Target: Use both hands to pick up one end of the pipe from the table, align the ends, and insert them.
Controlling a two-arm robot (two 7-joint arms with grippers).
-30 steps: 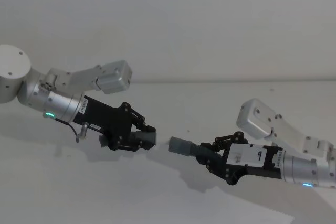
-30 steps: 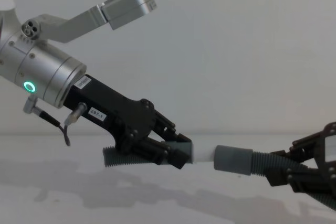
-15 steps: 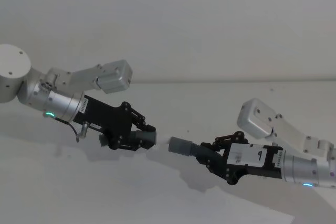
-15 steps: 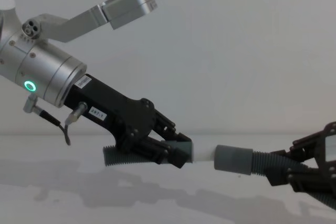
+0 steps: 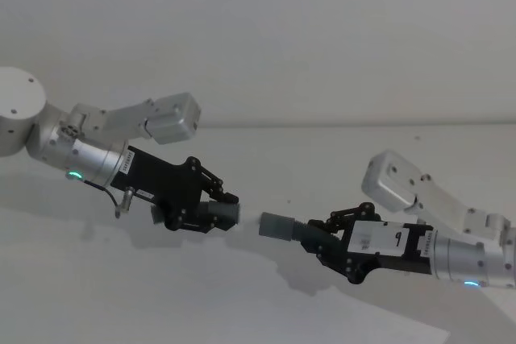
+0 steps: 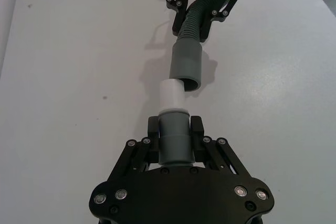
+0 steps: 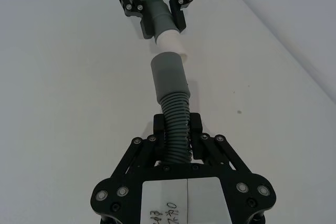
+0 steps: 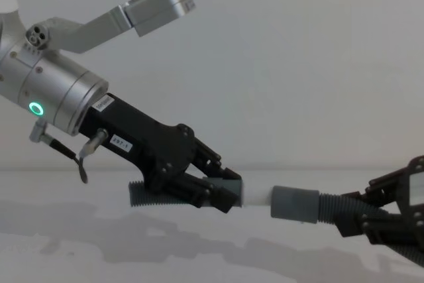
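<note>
Both pipe pieces are held off the plain white matte worktop (image 5: pixel 266 296), cuffs facing each other at mid-frame in the head view.

The left black two-fingered hand (image 5: pixel 211 213), left of centre in the head view, is closed on the smooth grey cuff of the short ribbed hose piece (image 6: pixel 175 141). A narrower white spigot end (image 6: pixel 172 96) projects from that cuff. The ribbed tail is seen behind the hand at lower left in the chest view.

The right black two-fingered hand (image 5: pixel 329 241), lower right in the head view, is clamped on the dark grey ribbed hose of the longer piece (image 7: pixel 175 129), just behind its wider grey cuff (image 7: pixel 168 73).

Key relation: the white spigot tip lies at the mouth of the grey cuff, touching or just short of it; which cannot be told. The long axes are nearly collinear. In the left wrist view the cuff mouth sits a little off to one side of the spigot. Judged: a small lateral correction is needed, then a straight push along the shared axis. The left hand is clearly nearer; the joint lies between them.

The worktop is bare around the joint; a plain pale wall (image 5: pixel 322 30) lies behind.
</note>
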